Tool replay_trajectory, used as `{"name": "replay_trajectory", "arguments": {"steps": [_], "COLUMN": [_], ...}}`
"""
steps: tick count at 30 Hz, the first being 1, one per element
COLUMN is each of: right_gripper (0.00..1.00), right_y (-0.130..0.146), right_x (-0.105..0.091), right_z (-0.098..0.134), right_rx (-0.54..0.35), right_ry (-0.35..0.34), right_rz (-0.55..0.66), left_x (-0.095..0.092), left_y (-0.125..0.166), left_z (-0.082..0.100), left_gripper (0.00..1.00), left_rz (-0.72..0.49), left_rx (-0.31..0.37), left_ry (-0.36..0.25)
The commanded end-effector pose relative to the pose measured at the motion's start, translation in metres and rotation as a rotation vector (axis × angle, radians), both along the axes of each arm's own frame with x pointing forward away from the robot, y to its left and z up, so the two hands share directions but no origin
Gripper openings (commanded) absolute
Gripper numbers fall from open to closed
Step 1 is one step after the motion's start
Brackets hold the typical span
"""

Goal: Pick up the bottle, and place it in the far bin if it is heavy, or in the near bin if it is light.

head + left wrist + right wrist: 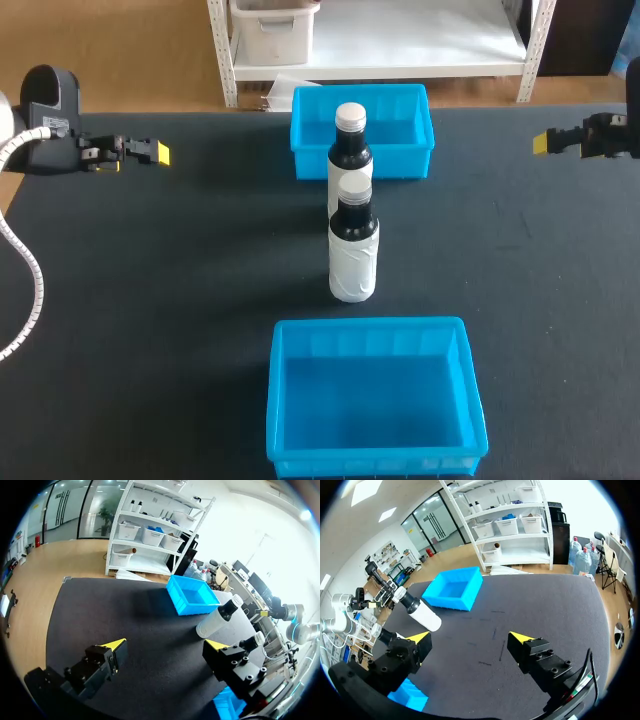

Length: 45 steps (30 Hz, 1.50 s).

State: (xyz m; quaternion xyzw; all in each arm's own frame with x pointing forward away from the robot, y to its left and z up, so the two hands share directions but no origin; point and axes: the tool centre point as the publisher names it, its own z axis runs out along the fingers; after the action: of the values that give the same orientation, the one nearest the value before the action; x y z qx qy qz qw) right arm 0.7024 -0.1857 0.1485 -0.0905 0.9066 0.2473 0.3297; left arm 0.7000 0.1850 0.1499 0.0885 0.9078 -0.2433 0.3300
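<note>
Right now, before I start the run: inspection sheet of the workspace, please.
Surface: black table, flat, bare where visible.
Job's things: near bottle and far bottle, both upright with caps on, one behind the other on the centre line; far bin behind them and near bin in front, nothing in either.
Clutter: nothing seen.
Grippers: left gripper and right gripper at opposite table sides, fingers open, holding nothing.
Cables: white ribbed hose loops down from the left arm at the table's left edge.
Surroundings: nothing seen reaching over the table.
</note>
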Motion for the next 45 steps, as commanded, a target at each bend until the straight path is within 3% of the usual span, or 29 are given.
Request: {"name": "replay_trajectory", "arguments": {"steps": [1, 10, 16, 19, 23, 39, 45], "right_gripper": [1.0, 1.0, 1.0, 1.0, 1.0, 1.0, 1.0], "right_y": [0.001, 0.001, -0.002, -0.002, 0.002, 0.002, 0.037], "right_x": [-0.001, -0.001, 0.005, 0.009, -0.007, -0.007, -0.027], "right_z": [0.001, 0.001, 0.002, 0.007, 0.018, 0.018, 0.015], "right_rx": [-0.004, -0.004, -0.07, -0.052, -0.037, -0.037, -0.053], "right_ry": [0.0, 0.0, -0.081, -0.111, -0.137, -0.137, -0.222], "right_rz": [-0.004, -0.004, 0.221, 0.433, 1.016, 1.016, 1.109], "left_x": [0.0, 0.0, 0.0, 0.0, 0.0, 0.0, 0.0], "left_y": [0.0, 0.0, 0.0, 0.0, 0.0, 0.0, 0.0], "left_z": [0.0, 0.0, 0.0, 0.0, 0.0, 0.0, 0.0], "left_gripper": [1.0, 1.0, 1.0, 1.0, 1.0, 1.0, 1.0], "left_rz": [0.0, 0.0, 0.0, 0.0, 0.0, 0.0, 0.0], "left_rx": [0.0, 0.0, 0.0, 0.0, 0.0, 0.0, 0.0], "left_ry": [0.0, 0.0, 0.0, 0.0, 0.0, 0.0, 0.0]}}
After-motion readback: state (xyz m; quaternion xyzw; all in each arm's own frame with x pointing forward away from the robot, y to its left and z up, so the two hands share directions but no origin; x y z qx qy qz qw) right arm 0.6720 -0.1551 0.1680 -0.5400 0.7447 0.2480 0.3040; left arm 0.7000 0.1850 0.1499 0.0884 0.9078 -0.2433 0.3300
